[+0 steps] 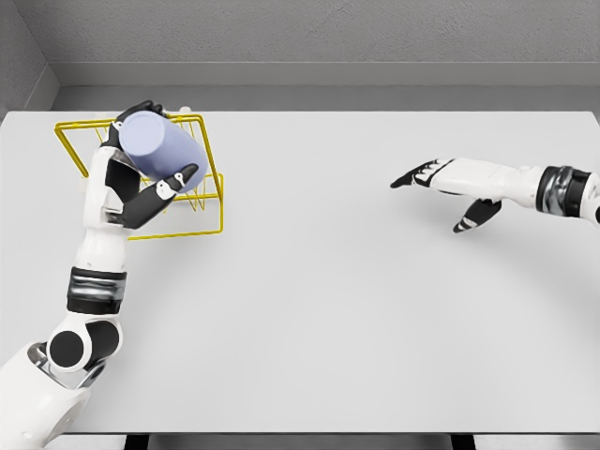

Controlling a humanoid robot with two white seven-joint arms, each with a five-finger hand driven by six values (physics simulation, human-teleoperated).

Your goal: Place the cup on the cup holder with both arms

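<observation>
Left hand raised, fingers curled in grasp; right hand extended flat, fingers spread.

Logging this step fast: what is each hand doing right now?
Left hand: shut on the lavender cup, held over the yellow wire cup holder.
Right hand: open, fingers extended, holding nothing, above the table.

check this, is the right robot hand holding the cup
No, the right robot hand is open and holds nothing over the table, while the left robot hand grips the cup.
</observation>
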